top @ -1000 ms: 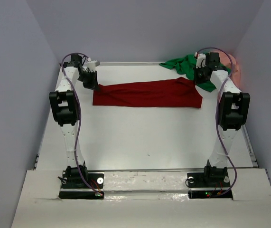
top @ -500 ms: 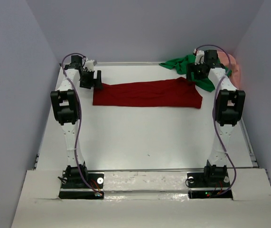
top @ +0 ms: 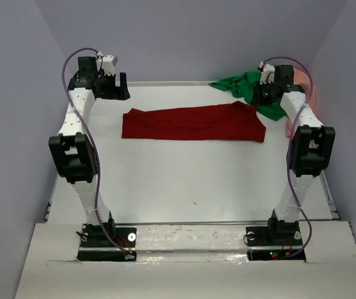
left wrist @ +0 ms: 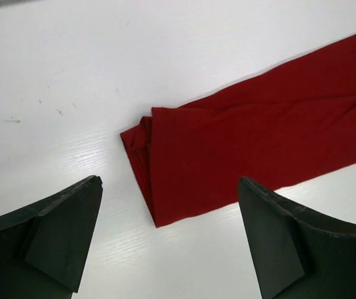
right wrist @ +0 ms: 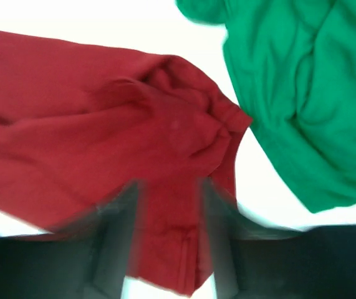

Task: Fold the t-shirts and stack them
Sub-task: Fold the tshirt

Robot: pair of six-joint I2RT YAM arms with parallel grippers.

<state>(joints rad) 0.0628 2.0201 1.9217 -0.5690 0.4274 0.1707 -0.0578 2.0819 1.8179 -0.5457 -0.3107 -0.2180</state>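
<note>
**Top external view: dark red t-shirt laid out as a band, both claws clear of it**

1. Position. The dark red t-shirt (top: pixel 193 123) lies flat on the desk (top: pixel 184 180) toward its far side, folded lengthwise into a long band running left to right. The green t-shirt (top: pixel 243 87) is bunched at the far right corner, touching the band's right end. The salmon pink t-shirt (top: pixel 307 87) shows only partly behind the right arm.

2. Claw state. The left claw (top: pixel 112 87) is raised over the far left corner, jaws fully spread, holding nothing. In the left wrist view the band's layered left end lies below the gap. The right claw (top: pixel 264 94) hangs over the band's right end. Its fingers are blurred but stand partly apart, and it appears to grip nothing.

3. Handling. Expect light, limp cloth: it will sag, drape and crease, and its layers may slide apart. Pinch through all layers at the corners of a short end, one claw per corner, for the crosswise fold.
</note>
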